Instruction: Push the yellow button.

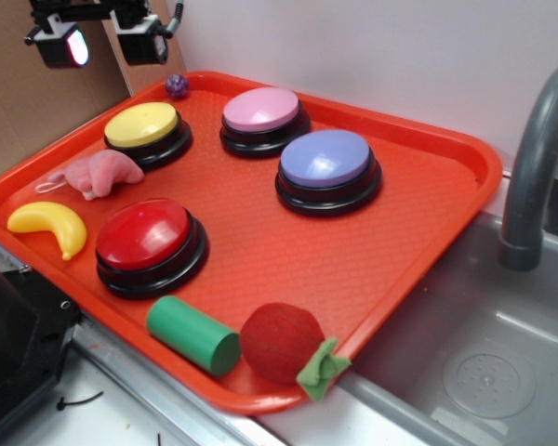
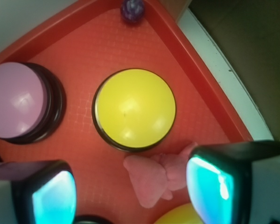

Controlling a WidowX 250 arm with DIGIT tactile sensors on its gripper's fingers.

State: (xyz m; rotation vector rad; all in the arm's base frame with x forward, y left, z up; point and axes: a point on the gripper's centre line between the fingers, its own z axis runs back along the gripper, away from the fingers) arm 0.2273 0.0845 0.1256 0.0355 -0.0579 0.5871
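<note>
One hand high above yellow button, fingers spread, grasping nothing (button near table's far-left corner, beside pink plush).

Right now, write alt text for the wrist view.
A yellow button sits centred on a red tray, above the open gripper. A pink button lies left, a pink plush toy just below the yellow one, a purple ball at top.

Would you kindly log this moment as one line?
gripper: open, above tray | round yellow plastic button: untouched | pink plush toy: beside it
</note>
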